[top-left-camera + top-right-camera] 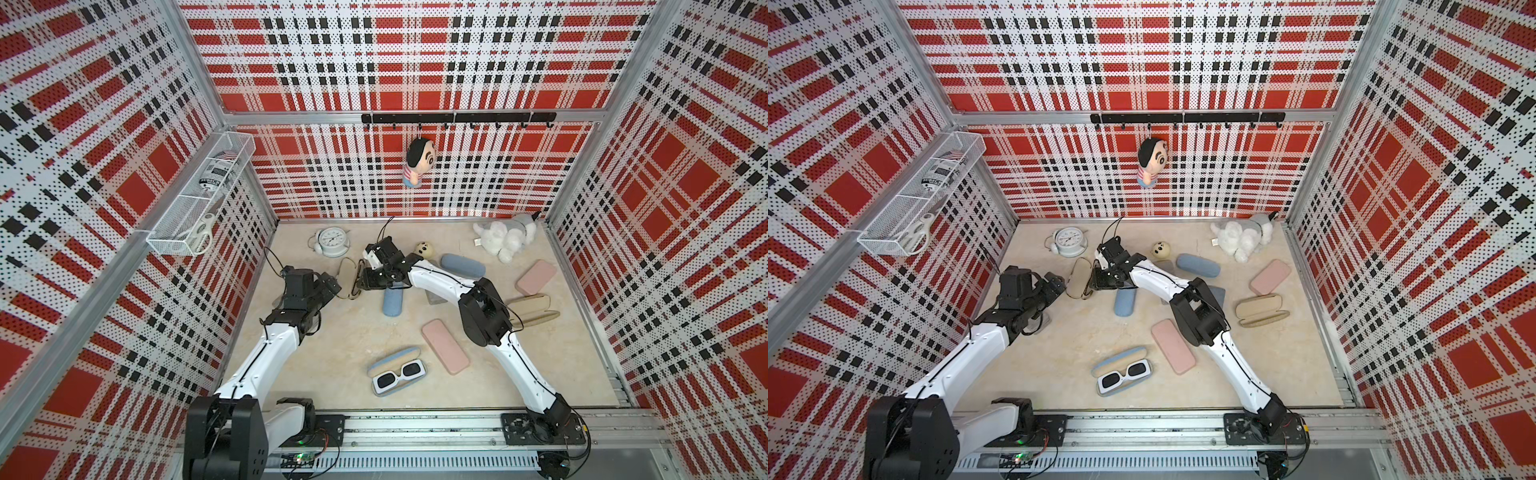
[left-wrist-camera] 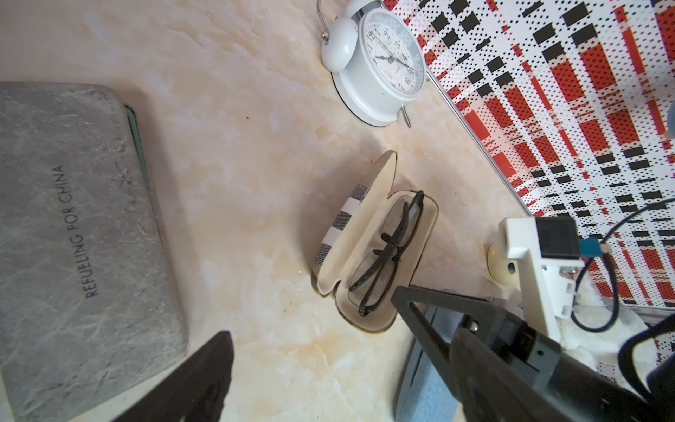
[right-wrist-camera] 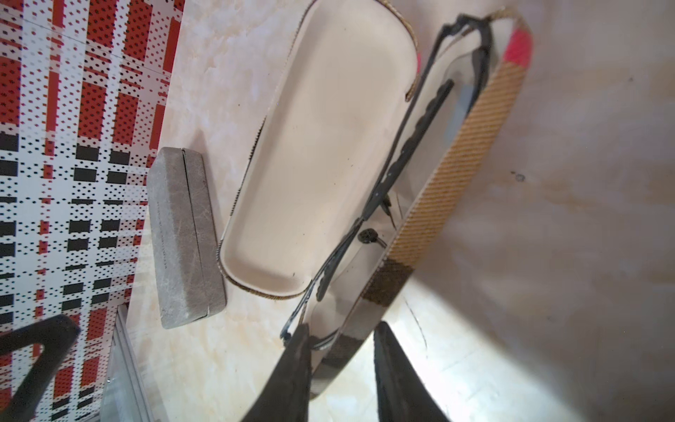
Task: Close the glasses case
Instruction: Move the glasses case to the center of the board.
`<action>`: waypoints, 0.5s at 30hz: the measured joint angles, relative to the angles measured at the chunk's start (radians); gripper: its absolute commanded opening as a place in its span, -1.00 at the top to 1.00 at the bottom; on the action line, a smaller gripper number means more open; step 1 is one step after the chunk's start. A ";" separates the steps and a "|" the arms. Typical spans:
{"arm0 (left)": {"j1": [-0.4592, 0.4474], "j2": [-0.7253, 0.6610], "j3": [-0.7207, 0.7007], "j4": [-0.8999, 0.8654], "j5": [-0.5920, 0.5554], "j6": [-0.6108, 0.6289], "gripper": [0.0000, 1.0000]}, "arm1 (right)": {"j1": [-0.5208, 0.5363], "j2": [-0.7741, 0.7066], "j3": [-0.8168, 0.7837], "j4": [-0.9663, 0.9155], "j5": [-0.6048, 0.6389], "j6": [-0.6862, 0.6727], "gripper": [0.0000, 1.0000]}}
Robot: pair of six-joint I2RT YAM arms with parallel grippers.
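Right gripper (image 3: pixel 341 325) astride the open glasses case's (image 3: pixel 321 164) end wall, not yet clamped.
Black glasses (image 3: pixel 409 153) inside; left gripper (image 1: pixel 332 286) gapes beside it, toward tabletop's (image 1: pixel 332 353) far-left corner.

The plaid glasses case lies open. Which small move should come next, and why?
Probably close the right claw on the base wall of the plaid case: it straddles that wall with a gap showing, and the lid lies open, so steadying comes first.
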 measured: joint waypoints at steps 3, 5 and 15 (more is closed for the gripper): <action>0.000 0.006 0.000 0.000 0.000 0.001 -0.88 | 0.000 0.002 0.000 0.000 0.000 0.002 0.47; 0.000 0.007 0.000 0.000 0.000 0.002 -0.88 | -0.001 0.002 0.000 0.000 0.000 0.004 0.49; 0.000 0.008 -0.006 0.010 0.000 0.002 -0.88 | -0.004 0.004 0.002 0.000 0.000 0.005 0.56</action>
